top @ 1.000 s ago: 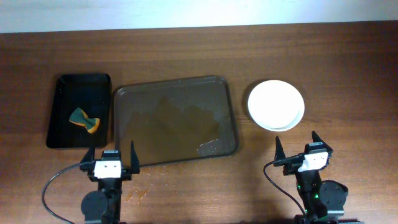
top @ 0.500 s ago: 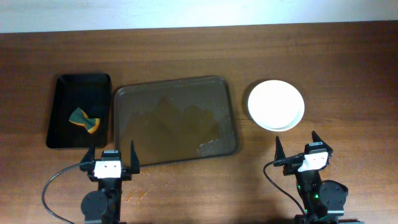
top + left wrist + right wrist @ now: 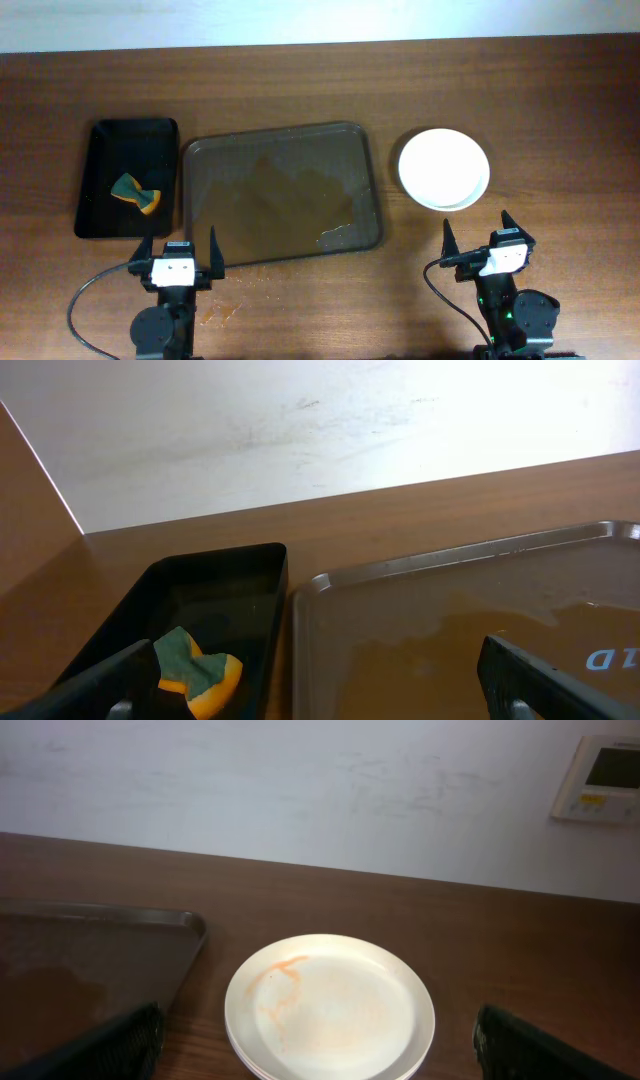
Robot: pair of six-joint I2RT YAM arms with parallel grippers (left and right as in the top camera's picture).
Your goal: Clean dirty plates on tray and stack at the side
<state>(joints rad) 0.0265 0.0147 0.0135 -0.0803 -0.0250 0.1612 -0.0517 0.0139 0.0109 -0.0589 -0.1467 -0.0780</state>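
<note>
The tray [image 3: 280,150] lies ahead of the left claw [image 3: 179,238], with the sponge [image 3: 135,192] in a bin [image 3: 100,150] ahead-left. The plates [image 3: 444,168], seemingly stacked, lie ahead of the right claw [image 3: 476,222].

The left gripper [image 3: 178,238] points straight ahead with its jaws spread wide, its two dark fingers [image 3: 213,248] roughly parallel. The right gripper [image 3: 476,226] is in the same pose, jaws equally wide and gripping nothing. Both arms [image 3: 165,325] are folded low and compact, with the white wrists [image 3: 178,267] level and facing up. In the left wrist view the fingertips [image 3: 525,678] show only at the bottom corners. In the right wrist view the fingertips [image 3: 115,1038] also sit at the bottom corners, well apart
</note>
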